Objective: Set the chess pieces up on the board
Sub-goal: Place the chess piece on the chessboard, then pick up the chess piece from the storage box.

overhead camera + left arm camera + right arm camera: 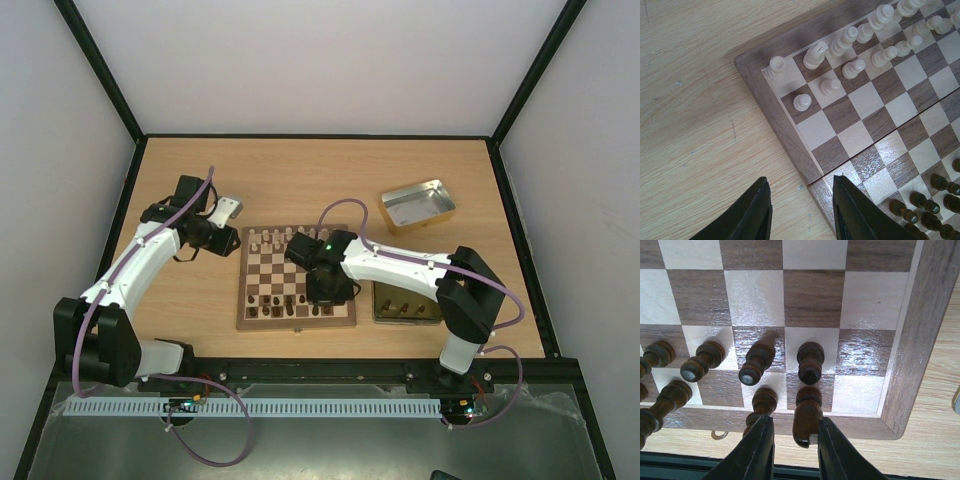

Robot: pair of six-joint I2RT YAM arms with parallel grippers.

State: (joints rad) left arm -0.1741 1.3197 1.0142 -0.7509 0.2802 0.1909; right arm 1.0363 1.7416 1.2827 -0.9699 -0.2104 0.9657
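The board (297, 322) lies mid-table. Pale chess pieces (270, 240) fill its far rows and dark ones (283, 302) its near rows. My right gripper (328, 290) hangs low over the near right corner. In the right wrist view a dark brown piece (807, 412) stands in the nearest row between the jaws of the right gripper (795, 427). It rests against the right finger (832, 450), with a gap to the left one, so the jaws are open. My left gripper (800, 185) is open and empty, hovering just beside the board's left edge (790, 135).
A silver tin (417, 204) sits at the back right. A gold-toned tin (405, 305) holding a few dark pieces lies just right of the board. A dark neighbouring piece (760, 407) stands close by my right gripper's left finger.
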